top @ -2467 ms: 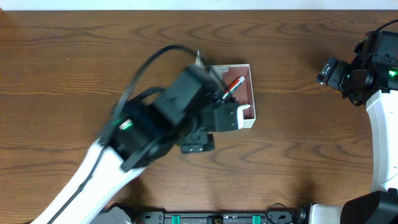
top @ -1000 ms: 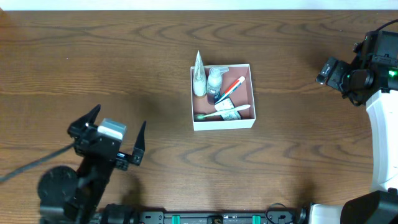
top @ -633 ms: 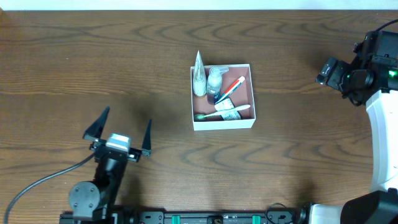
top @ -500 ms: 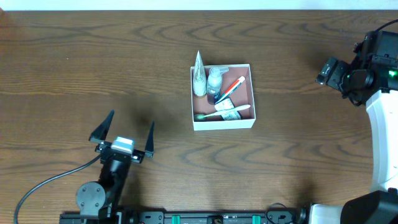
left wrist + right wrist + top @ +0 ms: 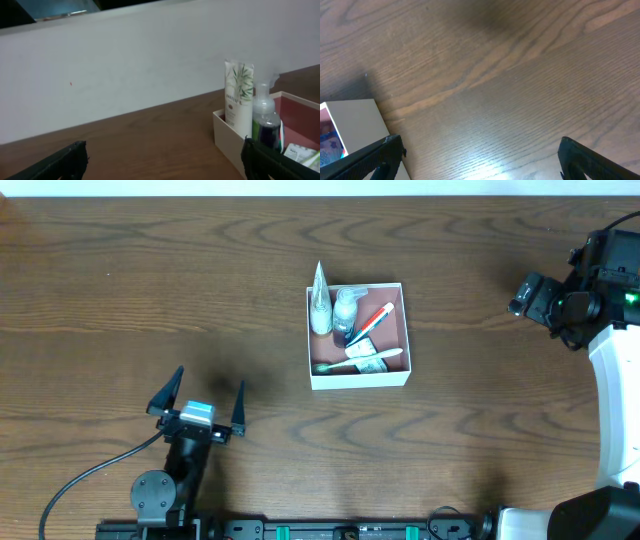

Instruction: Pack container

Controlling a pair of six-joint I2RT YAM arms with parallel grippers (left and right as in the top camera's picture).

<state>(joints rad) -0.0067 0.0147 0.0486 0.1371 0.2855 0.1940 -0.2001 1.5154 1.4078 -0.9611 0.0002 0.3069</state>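
The container (image 5: 360,377) is a square white-walled box with a reddish-brown floor at the table's middle. It holds a standing white tube (image 5: 320,305), a small clear bottle (image 5: 345,304), a red and white tube (image 5: 377,315) and a green toothbrush (image 5: 355,364). My left gripper (image 5: 205,395) is open and empty at the front left, well apart from the box. In the left wrist view its jaws (image 5: 165,162) face the white wall, with the box (image 5: 232,137), the tube (image 5: 238,97) and the bottle (image 5: 265,120) off to the right. My right gripper (image 5: 530,295) is at the far right; its jaws (image 5: 480,160) are open and empty.
The brown wooden table (image 5: 150,270) runs to a white wall (image 5: 125,65) at the back. The right wrist view shows one white corner of the box (image 5: 352,125) on the wood. The right arm's white link (image 5: 615,410) stands along the right edge.
The left arm has pulled back from over the box to the front left of the table with its jaws open. The box's contents and the right arm have not moved.
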